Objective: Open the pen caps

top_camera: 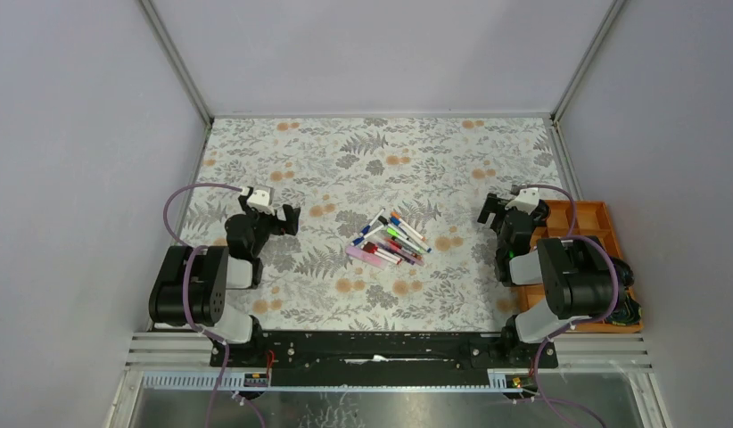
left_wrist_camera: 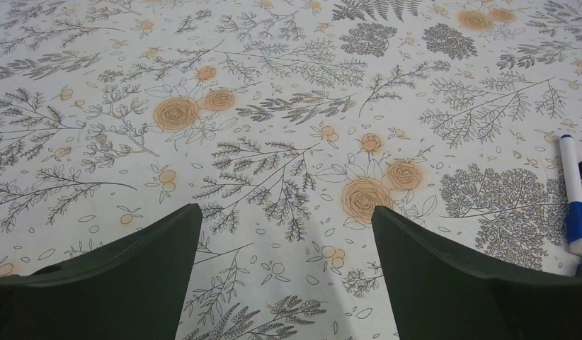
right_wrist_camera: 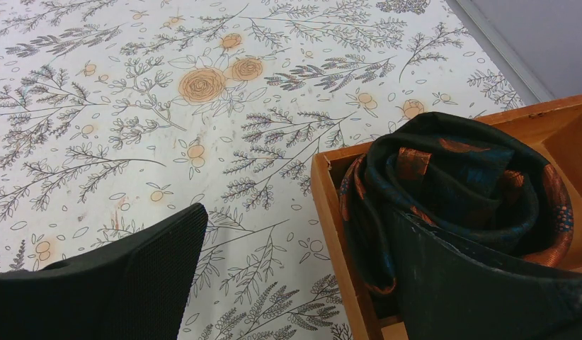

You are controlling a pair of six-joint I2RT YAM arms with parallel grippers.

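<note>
- The table [top_camera: 283, 143], under a floral cloth, is closed in by grey walls [top_camera: 78, 134] at 9, 12 and 3 o'clock. The arm bases line its 6 o'clock edge.
- Bare cloth runs wide from the middle toward 12 o'clock, and there is more at 6 o'clock between the two arms.
- An orange tray [top_camera: 604, 214] sits against the 3 o'clock edge. In the right wrist view a rolled dark cloth [right_wrist_camera: 451, 177] with orange patterning fills its near compartment.
- The pens [top_camera: 390, 239] lie in a loose, crossed pile at the table's middle. Their pen caps [top_camera: 395, 218] show only as blue, green, red and pink ends, most too small to tell whether they are on or off.
- The left gripper [top_camera: 287, 218] is at 9 o'clock of the pile, near it but apart. Its jaws are spread wide over bare cloth, gripping nothing.
- At 3 o'clock in the left wrist view lies one of the pens [left_wrist_camera: 573, 177], with a white barrel and blue parts.
- The right gripper [top_camera: 490, 209] is at 3 o'clock of the pile, well apart. Its jaws are also spread wide and empty, with one finger [right_wrist_camera: 479, 283] over the tray's corner.
</note>
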